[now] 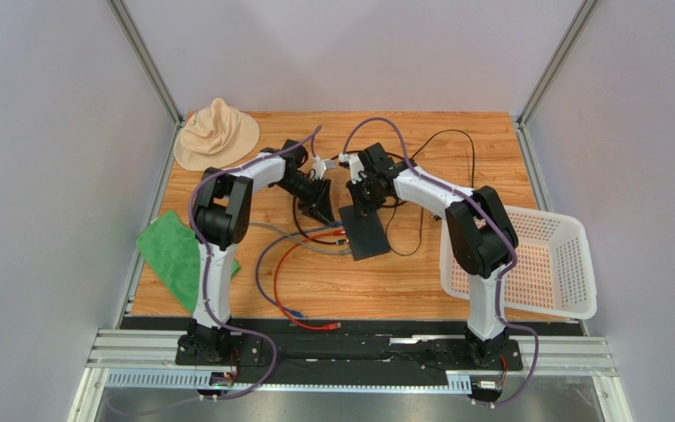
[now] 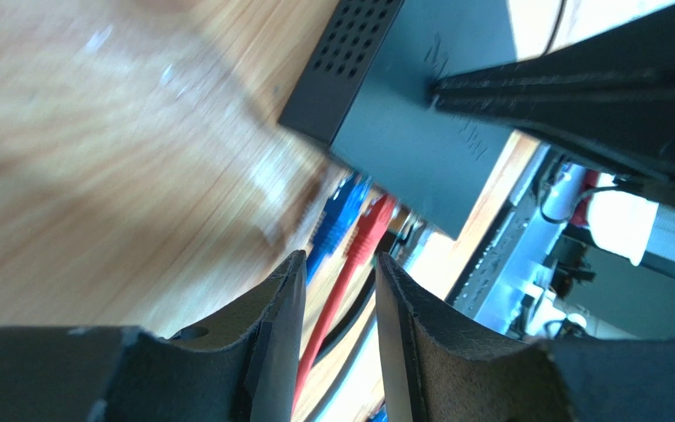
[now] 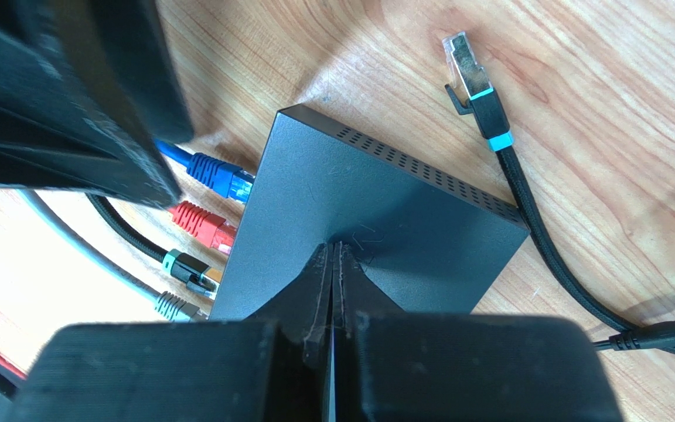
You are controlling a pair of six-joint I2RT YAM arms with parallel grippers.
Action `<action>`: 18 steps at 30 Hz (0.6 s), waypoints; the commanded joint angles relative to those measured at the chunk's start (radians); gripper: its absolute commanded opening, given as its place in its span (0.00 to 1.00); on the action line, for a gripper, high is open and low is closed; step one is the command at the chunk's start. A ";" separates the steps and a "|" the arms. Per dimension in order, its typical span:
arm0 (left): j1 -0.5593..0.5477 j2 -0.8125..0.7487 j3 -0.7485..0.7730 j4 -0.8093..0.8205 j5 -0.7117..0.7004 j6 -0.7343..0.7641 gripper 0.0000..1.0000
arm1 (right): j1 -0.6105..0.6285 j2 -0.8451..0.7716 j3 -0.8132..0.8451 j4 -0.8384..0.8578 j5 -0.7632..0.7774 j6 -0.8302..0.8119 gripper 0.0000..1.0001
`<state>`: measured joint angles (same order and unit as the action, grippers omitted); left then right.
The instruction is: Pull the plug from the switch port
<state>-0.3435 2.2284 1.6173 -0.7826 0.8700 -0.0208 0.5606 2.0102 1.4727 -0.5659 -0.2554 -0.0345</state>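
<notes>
The switch (image 1: 366,230) is a flat black box lying mid-table. Blue (image 3: 218,176), red (image 3: 202,226), black-and-teal (image 3: 187,268) and grey (image 3: 174,306) plugs sit in its left edge. My right gripper (image 3: 332,251) is shut and empty, its tips pressing down on the switch's top (image 3: 385,211). My left gripper (image 2: 339,268) is open, just left of the switch above the blue plug (image 2: 337,215) and red plug (image 2: 369,230). The red cable shows through the gap between its fingers. Its fingers (image 3: 94,132) hang over the blue plug in the right wrist view.
A loose black cable with a teal-banded plug (image 3: 477,83) lies unplugged behind the switch. Red and blue cables loop toward the near edge (image 1: 301,316). A beige hat (image 1: 217,132) is at back left, a green cloth (image 1: 174,251) at left, and a white basket (image 1: 535,264) at right.
</notes>
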 commanded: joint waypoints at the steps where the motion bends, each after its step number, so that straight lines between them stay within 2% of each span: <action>1: -0.018 0.071 0.065 -0.030 0.078 -0.008 0.44 | 0.005 0.055 -0.040 -0.039 0.041 -0.025 0.00; 18: -0.066 0.180 0.174 -0.075 0.141 -0.034 0.41 | 0.007 0.039 -0.057 -0.012 -0.027 0.002 0.00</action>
<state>-0.3584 2.3604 1.7473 -0.8734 0.9569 -0.0490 0.5564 2.0026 1.4574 -0.5495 -0.2771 -0.0330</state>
